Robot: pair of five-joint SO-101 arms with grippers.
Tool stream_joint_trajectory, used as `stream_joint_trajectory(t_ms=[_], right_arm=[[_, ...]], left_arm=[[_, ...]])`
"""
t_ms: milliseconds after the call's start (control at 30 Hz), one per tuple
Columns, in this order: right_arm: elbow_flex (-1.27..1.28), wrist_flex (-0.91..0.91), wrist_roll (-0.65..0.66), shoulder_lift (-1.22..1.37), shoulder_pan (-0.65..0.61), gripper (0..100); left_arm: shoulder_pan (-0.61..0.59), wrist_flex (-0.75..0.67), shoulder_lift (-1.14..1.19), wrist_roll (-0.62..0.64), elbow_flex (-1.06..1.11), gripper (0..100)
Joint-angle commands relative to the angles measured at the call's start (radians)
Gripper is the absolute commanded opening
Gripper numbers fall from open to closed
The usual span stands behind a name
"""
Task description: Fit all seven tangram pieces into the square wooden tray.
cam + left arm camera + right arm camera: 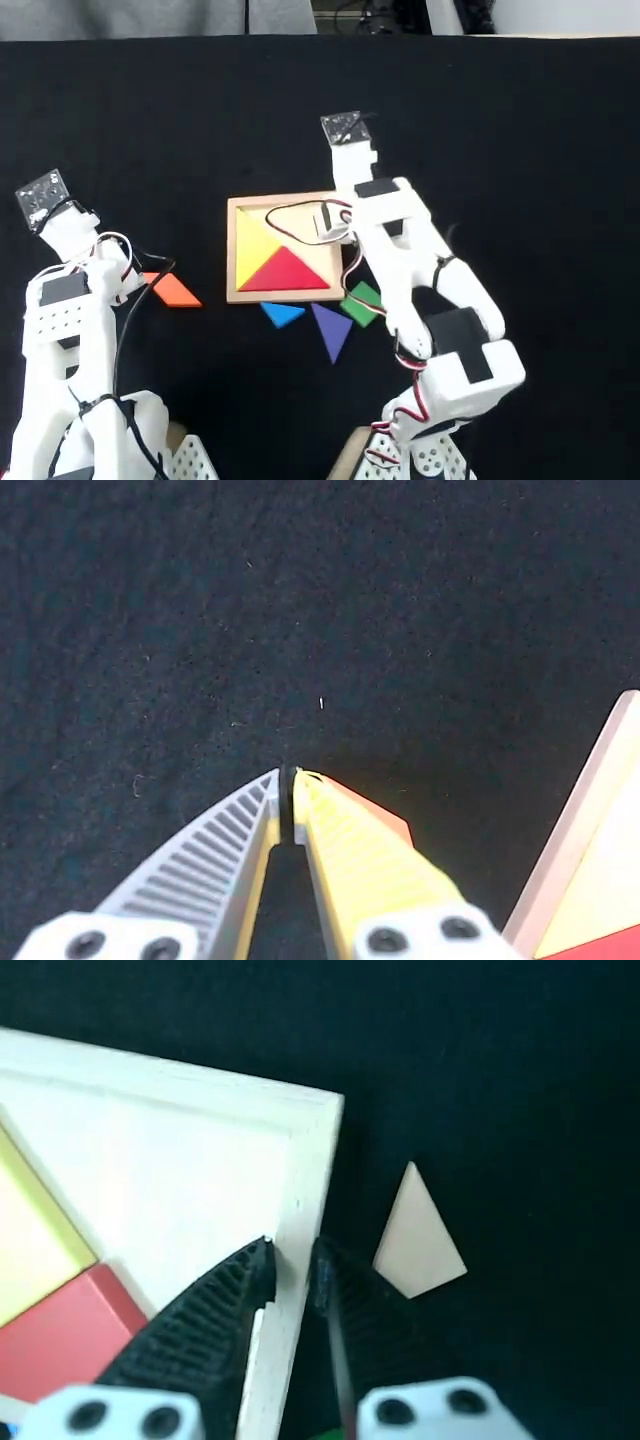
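Square wooden tray (232, 255) sits mid-table with a yellow triangle (256, 248) and a red triangle (286, 272) inside. The right gripper (292, 1248) pinches the tray's side wall with narrow fingers, likely to stop it sliding. The left gripper (288, 776) is closed tight and empty, beside the orange slanted piece (176, 290).

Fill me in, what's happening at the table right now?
The wooden tray holds two pieces, a yellow triangle and a red triangle. The right gripper straddles the tray's rim, apparently pinching it, with a pale triangle just outside. The left gripper is shut and empty beside the orange piece. The blue triangle, purple triangle and green square lie outside too.
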Motion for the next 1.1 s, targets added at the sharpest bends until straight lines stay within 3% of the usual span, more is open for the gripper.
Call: stream_joint_trajectory(t_ms=[0,200,400,633,767,900,1067], right_arm=[[-0.077,0.051,0.011,-0.004,0.011,15.7],[-0.114,0.129,0.023,-0.048,-0.003,17.0],[-0.076,0.262,0.261,-0.285,-0.069,16.7],[0.153,0.169,0.269,-0.381,0.011,16.7],[0.254,0.207,0.308,-0.398,0.009,16.6],[0.343,0.275,0.405,-0.483,-0.058,16.6],[0.486,0.292,0.417,-0.653,-0.164,19.7]], left_arm=[[0.015,-0.014,-0.018,0.006,-0.008,4],[0.008,-0.120,-0.021,0.006,0.031,4],[0.007,-0.187,-0.026,0.003,0.073,4],[0.008,-0.189,-0.026,0.003,0.076,4],[0.008,-0.193,-0.026,0.003,0.077,4],[0.008,-0.196,-0.026,0.003,0.077,4],[0.008,-0.196,-0.026,0.003,0.077,4]])
